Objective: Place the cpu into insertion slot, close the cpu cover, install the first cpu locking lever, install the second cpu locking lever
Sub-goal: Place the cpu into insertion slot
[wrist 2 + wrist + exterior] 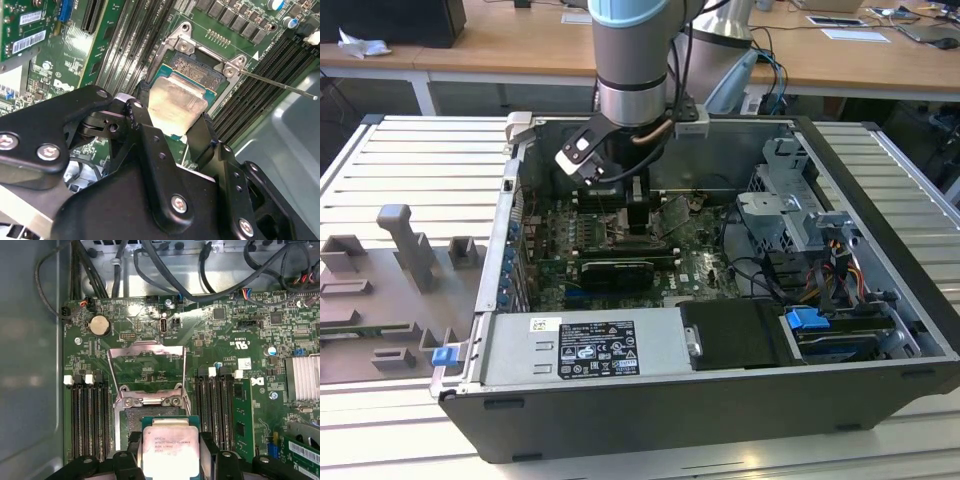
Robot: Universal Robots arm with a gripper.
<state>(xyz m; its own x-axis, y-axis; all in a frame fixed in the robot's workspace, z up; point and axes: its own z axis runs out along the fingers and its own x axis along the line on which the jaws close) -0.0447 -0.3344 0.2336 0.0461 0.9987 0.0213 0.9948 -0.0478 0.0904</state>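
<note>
Inside the open computer case (720, 425), toward its far wall and the exterior view's left, reaching down over the green motherboard (225, 335). Leaving the cpu cover (146, 345) flipped open on the right side of the insertion slot (197, 67). Clamping the cpu (177, 102) by two opposite edges in the gripper (172, 117), silvery top up, hovering over the left part of the slot with its dark right part exposed; hard telling whether touching yet. Probably calling for holding the chip level, squaring its edges to the silvery rim, lowering straight without sliding or pressing, and staying clear of the thin locking lever (275, 82) jutting from a slot corner.
</note>
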